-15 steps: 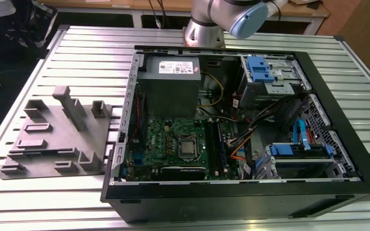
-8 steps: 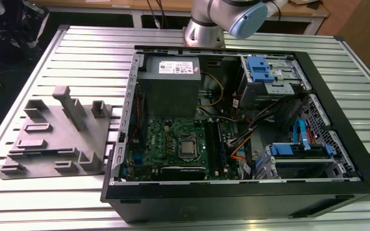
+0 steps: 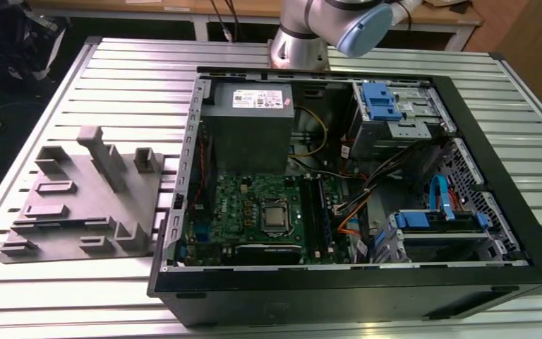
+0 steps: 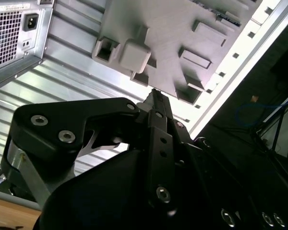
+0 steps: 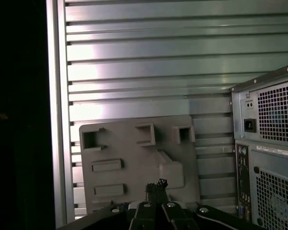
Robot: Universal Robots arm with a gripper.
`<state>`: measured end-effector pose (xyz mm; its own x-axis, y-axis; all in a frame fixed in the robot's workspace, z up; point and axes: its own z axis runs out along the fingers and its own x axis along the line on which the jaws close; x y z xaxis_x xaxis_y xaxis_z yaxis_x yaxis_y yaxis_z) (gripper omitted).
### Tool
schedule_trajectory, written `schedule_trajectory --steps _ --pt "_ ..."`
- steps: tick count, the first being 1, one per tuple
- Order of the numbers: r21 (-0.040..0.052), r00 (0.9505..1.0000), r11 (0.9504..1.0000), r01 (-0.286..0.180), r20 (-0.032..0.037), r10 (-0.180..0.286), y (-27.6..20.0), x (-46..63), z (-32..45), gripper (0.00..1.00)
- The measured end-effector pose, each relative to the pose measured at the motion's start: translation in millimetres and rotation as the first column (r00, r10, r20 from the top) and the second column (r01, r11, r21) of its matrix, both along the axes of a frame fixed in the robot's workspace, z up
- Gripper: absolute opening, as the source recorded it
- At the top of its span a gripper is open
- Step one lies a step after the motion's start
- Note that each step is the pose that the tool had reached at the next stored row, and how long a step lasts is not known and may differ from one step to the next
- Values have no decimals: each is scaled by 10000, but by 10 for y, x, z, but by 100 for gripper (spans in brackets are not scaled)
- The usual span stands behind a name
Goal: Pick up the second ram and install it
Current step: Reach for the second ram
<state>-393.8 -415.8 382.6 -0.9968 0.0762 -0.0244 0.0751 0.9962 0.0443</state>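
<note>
Fingers pressed together on nothing, the gripper (image 5: 156, 183) hangs above the grey holder block (image 3: 82, 205), which lies near the edge of the slatted metal table (image 3: 121, 70) at the exterior view's left. The open computer case (image 3: 525, 233) takes the table's middle. A dark narrow strip in its motherboard slots (image 3: 330, 219) may be the second ram (image 3: 319, 212), though this cannot be told for certain. Wooden benches (image 3: 158, 7) and cables (image 3: 219, 18) stand beyond the table's far edge.
</note>
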Motion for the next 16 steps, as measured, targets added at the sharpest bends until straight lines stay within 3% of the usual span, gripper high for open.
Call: schedule_trajectory --steps 6,16 --pt "0 10000 10000 0 1 0 -131 -22 -32 7" --pt "1 10000 10000 0 2 0 -301 -62 -112 7"
